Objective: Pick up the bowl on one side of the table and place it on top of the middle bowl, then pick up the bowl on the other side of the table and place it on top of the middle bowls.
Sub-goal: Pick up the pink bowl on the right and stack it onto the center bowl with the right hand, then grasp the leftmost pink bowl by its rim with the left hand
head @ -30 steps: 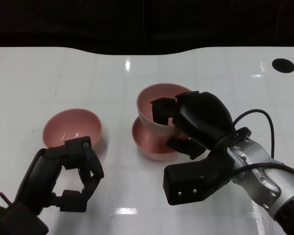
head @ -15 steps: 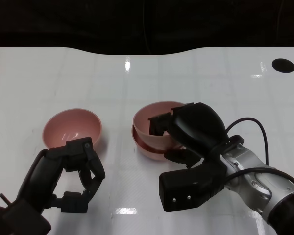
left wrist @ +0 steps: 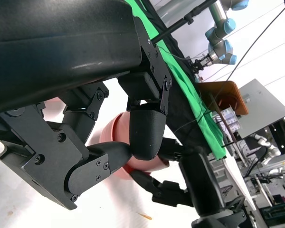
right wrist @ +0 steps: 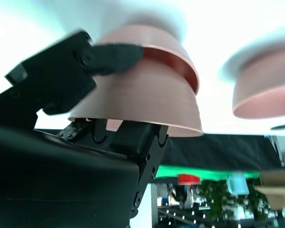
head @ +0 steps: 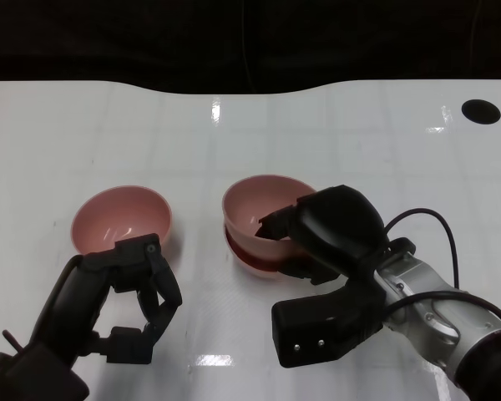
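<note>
The pink plastic bowl (head: 263,205) we're letting go of at the rim with our right hand (head: 330,234) fingers sits nested in the middle bowl (head: 255,255) for stacking, while our left hand (head: 121,305) is nearly closed on nothing.

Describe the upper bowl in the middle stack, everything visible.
The upper bowl is pink, smooth and glossy, plastic by the look, round, open side up and empty. It sits nested in the middle bowl, tilted a little rather than level. The right hand is letting go of its near right rim, with fingers hooked over the edge into the bowl. The left hand is clear of it.
</note>
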`<state>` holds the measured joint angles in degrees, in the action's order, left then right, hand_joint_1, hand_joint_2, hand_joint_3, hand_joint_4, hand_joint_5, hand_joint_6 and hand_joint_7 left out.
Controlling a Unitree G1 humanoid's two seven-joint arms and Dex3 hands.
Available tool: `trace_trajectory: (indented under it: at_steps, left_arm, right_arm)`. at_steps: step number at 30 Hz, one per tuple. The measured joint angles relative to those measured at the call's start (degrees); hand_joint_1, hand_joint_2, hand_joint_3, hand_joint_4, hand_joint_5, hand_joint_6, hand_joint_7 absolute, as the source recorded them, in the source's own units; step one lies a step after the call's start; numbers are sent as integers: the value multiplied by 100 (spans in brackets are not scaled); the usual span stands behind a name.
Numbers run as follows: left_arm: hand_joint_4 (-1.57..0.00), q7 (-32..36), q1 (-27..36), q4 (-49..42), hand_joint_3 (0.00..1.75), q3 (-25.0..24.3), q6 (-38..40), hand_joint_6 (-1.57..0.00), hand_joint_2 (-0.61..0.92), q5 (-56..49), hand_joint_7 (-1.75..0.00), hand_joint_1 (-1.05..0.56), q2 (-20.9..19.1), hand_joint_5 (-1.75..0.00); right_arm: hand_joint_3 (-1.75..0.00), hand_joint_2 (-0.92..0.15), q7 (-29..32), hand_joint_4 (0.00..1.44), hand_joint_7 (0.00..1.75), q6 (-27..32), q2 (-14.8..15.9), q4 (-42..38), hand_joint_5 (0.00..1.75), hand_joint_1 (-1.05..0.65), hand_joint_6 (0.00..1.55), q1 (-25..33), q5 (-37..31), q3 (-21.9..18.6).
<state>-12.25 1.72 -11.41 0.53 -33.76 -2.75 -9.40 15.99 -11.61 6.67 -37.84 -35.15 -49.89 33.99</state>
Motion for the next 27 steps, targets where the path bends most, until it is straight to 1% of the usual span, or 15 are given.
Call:
trace_trajectory:
  at_steps: [6,12,16,19,23,27]
  left_arm:
    - [-90,31,0,0,124,2,-20,-80,39,-18,-158,-18,1,-175]
    - [-90,31,0,1,122,2,-15,-80,39,10,-158,-19,1,-175]
    - [-88,30,0,1,120,4,-16,-79,41,17,-157,-19,0,-175]
    - [-89,31,0,1,111,4,-18,-80,45,16,-155,-22,-1,-175]
    - [-89,31,13,59,107,8,60,-80,47,17,-154,-20,-1,-175]
    - [-89,93,27,86,105,7,122,-79,48,-165,-156,-26,-15,-175]
  right_arm:
    - [-16,-92,-98,45,0,193,8,64,41,-56,63,9,-86,119]
    - [-21,-92,-197,34,0,367,11,118,32,-63,52,78,-215,289]
    - [-26,-92,-269,33,0,460,21,251,30,-66,49,151,-264,350]
    - [-28,-92,-314,33,0,519,45,350,30,-68,47,191,-312,406]
    - [-29,-92,-362,32,0,554,97,571,29,-70,46,239,-322,426]
    - [-32,-92,-430,31,0,560,172,802,28,-72,44,296,-320,423]
